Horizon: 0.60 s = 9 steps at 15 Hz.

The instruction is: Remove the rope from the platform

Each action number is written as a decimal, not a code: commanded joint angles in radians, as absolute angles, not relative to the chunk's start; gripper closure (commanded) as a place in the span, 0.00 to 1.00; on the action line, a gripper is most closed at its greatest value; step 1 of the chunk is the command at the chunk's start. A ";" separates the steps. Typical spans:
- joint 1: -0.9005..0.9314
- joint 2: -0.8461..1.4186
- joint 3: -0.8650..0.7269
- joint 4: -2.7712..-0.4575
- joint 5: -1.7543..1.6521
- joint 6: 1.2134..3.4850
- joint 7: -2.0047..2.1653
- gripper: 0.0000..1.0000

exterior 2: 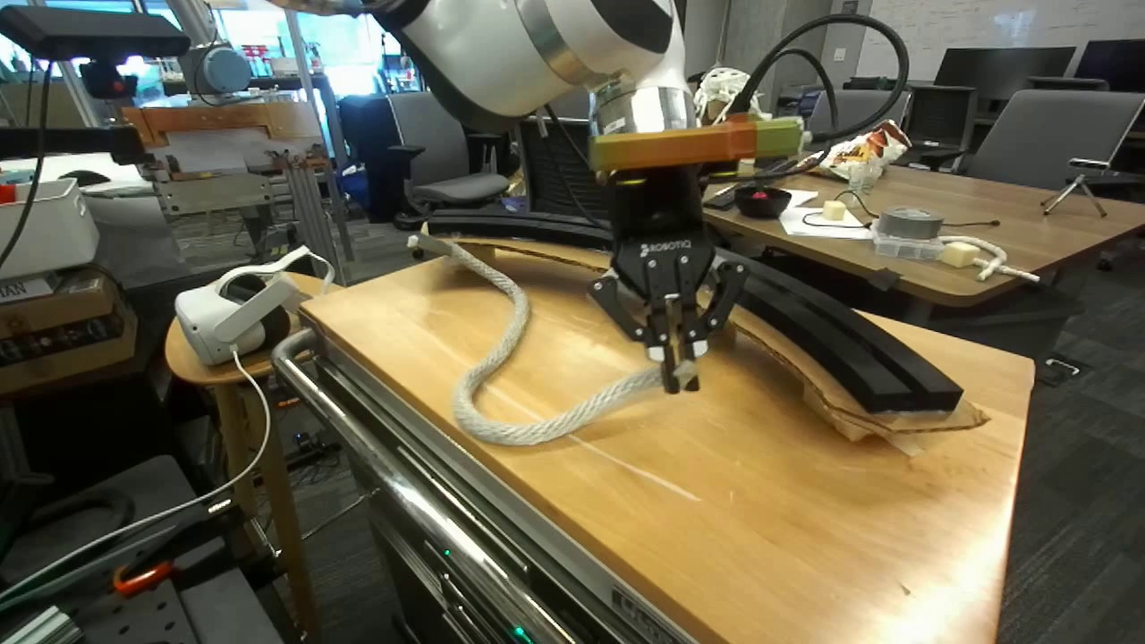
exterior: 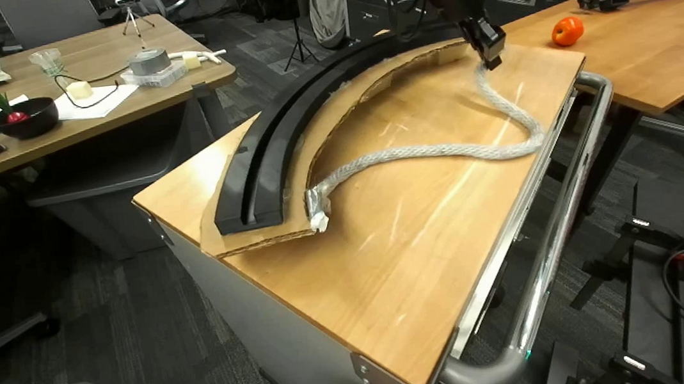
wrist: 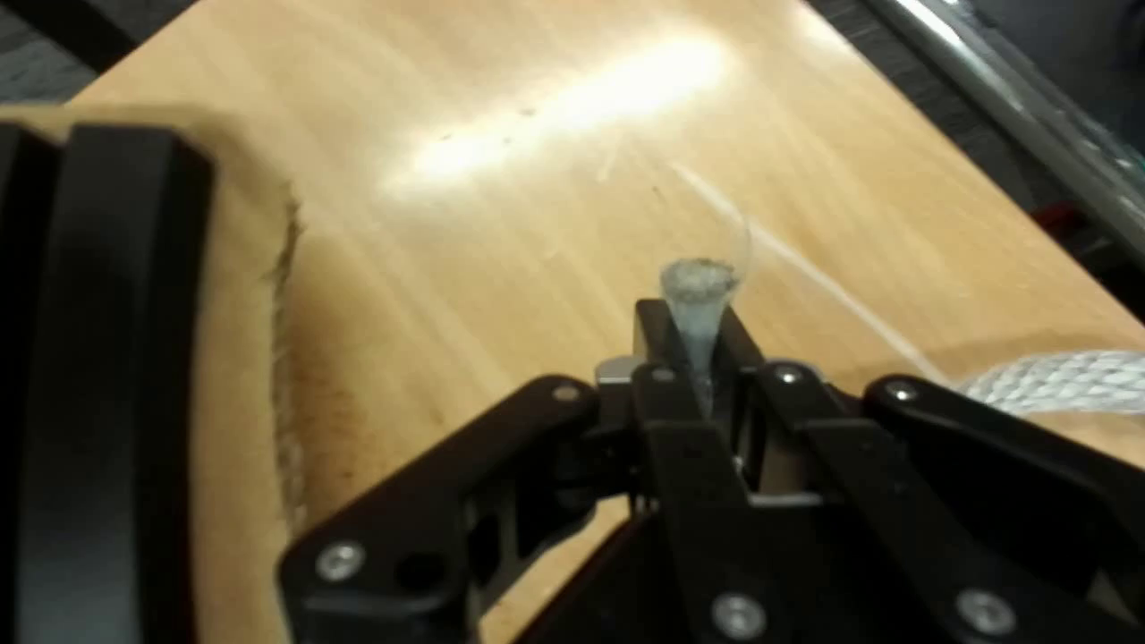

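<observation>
The rope (exterior: 434, 152) is a thick light-grey cord. It bends across the tabletop on the inner side of the platform (exterior: 295, 117), and it also shows in an exterior view (exterior 2: 528, 433) and in the wrist view (wrist: 1069, 380). Its far whitish end touches or lies right beside the platform's cardboard corner; I cannot tell which. The platform is a black arc track on a cardboard base, also seen in an exterior view (exterior 2: 832, 331) and in the wrist view (wrist: 98, 376). My gripper (exterior 2: 680, 380) is shut on the rope's near end, just above the tabletop; it shows in the wrist view (wrist: 698, 331).
The wooden tabletop (exterior: 377, 278) belongs to a cart with a metal rail tube (exterior: 544, 272) along one side. A wooden table with an orange-red fruit (exterior: 568, 31) adjoins it. Another table (exterior: 176, 92) stands past the platform. A stool with a white headset (exterior 2: 237, 313) stands near the cart's end.
</observation>
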State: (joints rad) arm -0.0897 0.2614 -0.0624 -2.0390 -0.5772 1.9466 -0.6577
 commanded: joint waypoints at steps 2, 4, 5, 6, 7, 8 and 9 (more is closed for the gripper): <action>-0.085 0.147 -0.058 -2.214 -0.468 1.939 -0.435 0.97; -0.086 0.128 -0.064 -2.249 -0.443 1.952 -0.340 0.97; -0.089 0.117 -0.071 -2.260 -0.447 1.964 -0.290 0.97; -0.091 0.106 -0.078 -2.271 -0.455 1.973 -0.243 0.97; -0.097 0.092 -0.088 -2.278 -0.471 1.986 -0.206 0.97; -0.103 0.078 -0.098 -2.284 -0.481 2.001 -0.172 0.97; -0.111 0.058 -0.109 -2.296 -0.491 2.034 -0.154 0.97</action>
